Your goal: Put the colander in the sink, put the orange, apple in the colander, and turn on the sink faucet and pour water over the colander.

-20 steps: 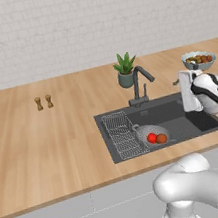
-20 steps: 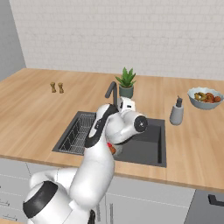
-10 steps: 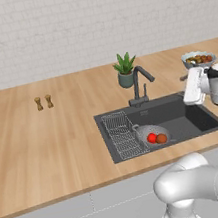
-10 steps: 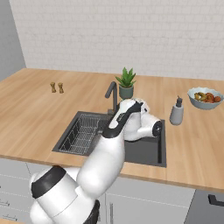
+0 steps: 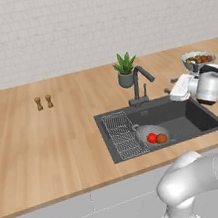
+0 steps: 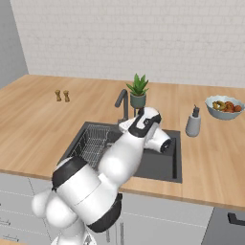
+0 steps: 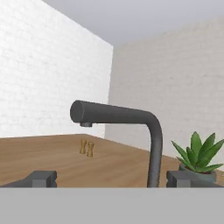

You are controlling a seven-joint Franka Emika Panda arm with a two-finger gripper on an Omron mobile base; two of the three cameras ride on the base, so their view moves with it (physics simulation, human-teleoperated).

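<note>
Colander sits in the sink beside the wire rack, holding the apple and orange (touching). Gripper, jaws wide and empty, hangs level with the faucet. Farther back stands a plant.

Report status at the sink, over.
Gripper open, level with the sink faucet, not touching. Apple and orange in colander in sink. No water visible. Path unobstructed.
</note>
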